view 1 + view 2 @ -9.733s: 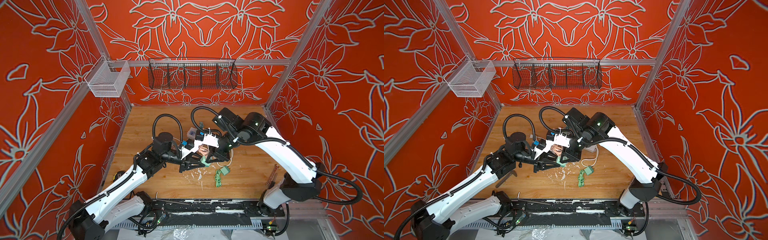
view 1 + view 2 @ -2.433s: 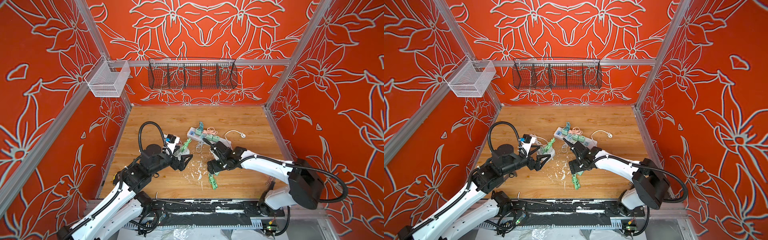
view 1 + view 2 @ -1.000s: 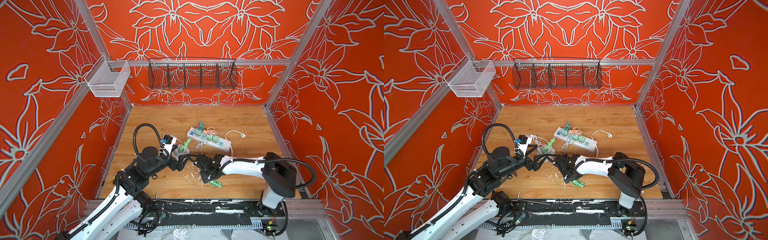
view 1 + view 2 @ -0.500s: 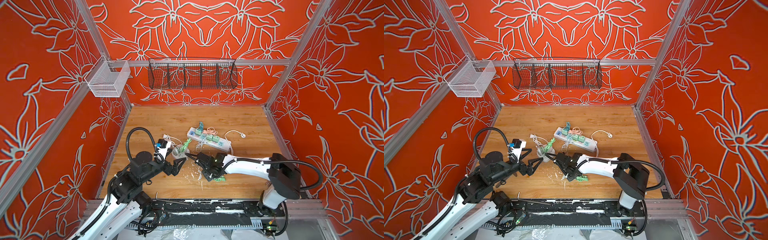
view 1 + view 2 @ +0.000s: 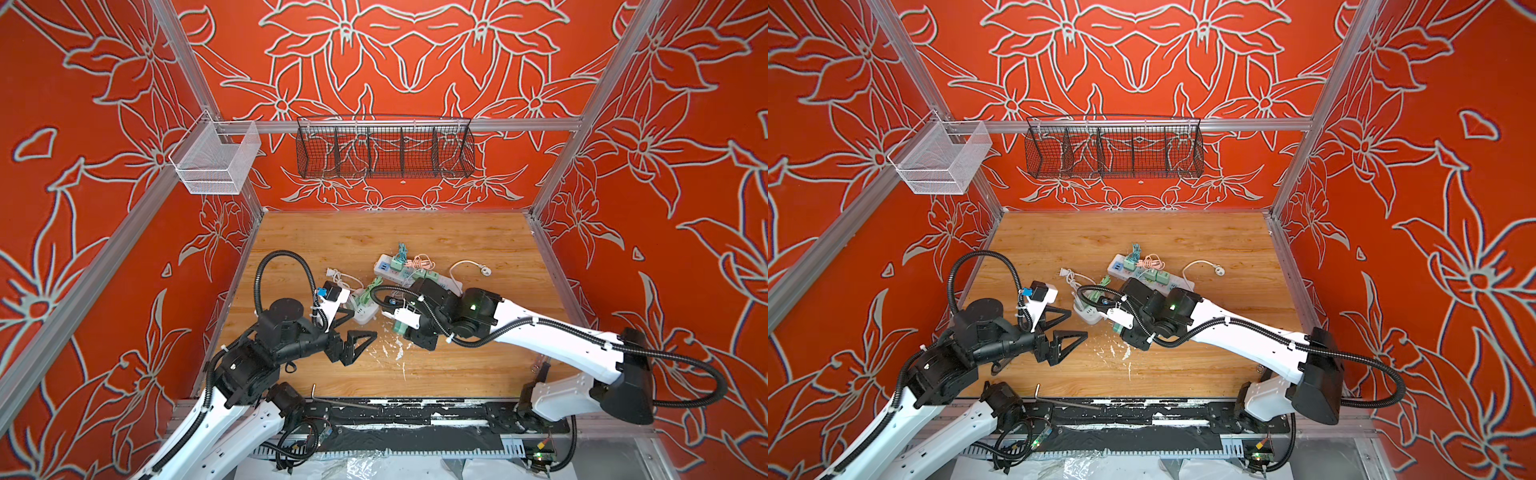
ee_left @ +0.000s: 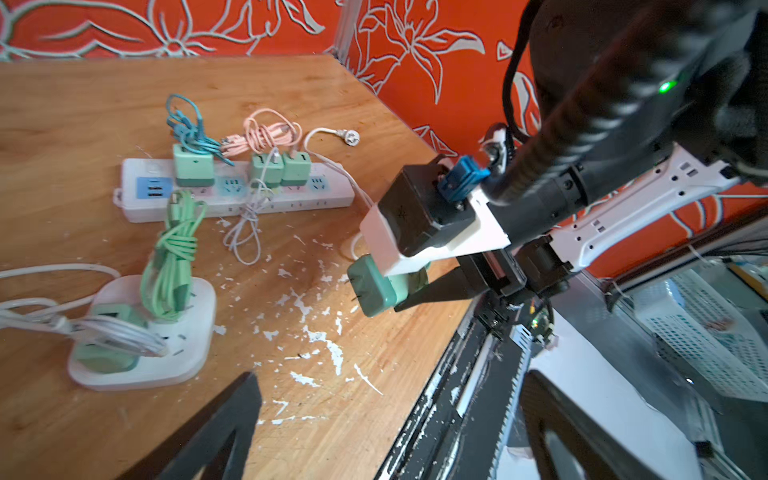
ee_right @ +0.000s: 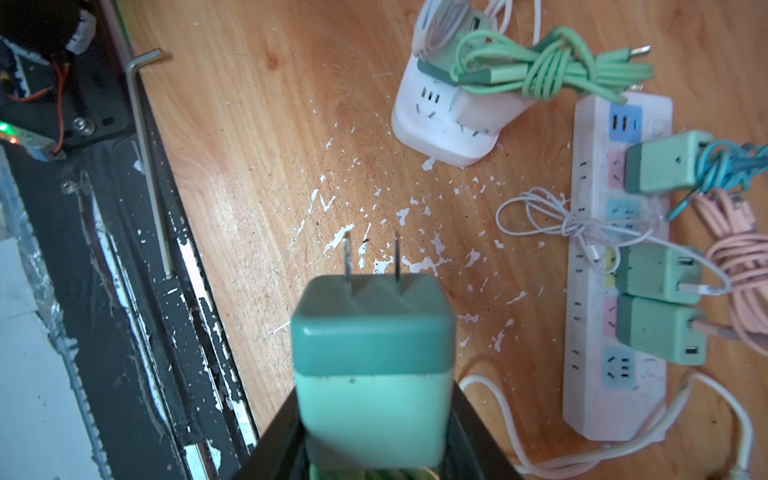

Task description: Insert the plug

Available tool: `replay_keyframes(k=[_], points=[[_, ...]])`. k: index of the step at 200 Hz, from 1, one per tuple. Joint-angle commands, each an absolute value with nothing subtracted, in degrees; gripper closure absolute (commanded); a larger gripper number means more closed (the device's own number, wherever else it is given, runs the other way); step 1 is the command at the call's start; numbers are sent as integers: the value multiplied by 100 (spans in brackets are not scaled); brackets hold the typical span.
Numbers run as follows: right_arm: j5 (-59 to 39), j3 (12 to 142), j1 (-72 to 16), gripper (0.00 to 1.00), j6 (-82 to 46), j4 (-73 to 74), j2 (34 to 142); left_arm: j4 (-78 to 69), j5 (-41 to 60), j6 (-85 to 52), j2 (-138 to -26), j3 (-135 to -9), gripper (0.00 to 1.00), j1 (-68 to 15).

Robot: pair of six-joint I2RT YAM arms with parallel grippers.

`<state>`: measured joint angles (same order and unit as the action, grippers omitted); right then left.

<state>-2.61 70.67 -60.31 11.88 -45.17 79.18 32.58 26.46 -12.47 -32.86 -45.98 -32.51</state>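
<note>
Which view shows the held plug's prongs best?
The right wrist view: the plug fills the foreground, both prongs sharp. The left wrist view shows it side-on, prongs tiny. In both top views only a green sliver of it shows.

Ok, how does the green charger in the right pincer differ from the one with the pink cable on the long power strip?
The held charger is clamped in the right pincer off the table, while the pink-cable charger sits plugged into the long power strip. The held one's two prongs are bare; the plugged one's are hidden. Both are two-tone green cubes.
</note>
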Motion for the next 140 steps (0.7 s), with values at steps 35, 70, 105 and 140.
replay_keyframes(k=[35,70,105,140], points=[[-390,7252,-6003,67,2609,-4571,7324,3325,3993,-1544,-4219,-5023,3,-3122],[-450,7231,-6020,68,2978,-4316,7156,2458,4495,-2165,-4624,-4737,3,-2980],[-421,7250,-6063,70,3094,-4125,7196,1749,4729,-2496,-4838,-4525,3,-2979],[-413,7320,-6106,70,3098,-3993,7252,1563,4772,-2539,-5080,-4447,1,-2982]])
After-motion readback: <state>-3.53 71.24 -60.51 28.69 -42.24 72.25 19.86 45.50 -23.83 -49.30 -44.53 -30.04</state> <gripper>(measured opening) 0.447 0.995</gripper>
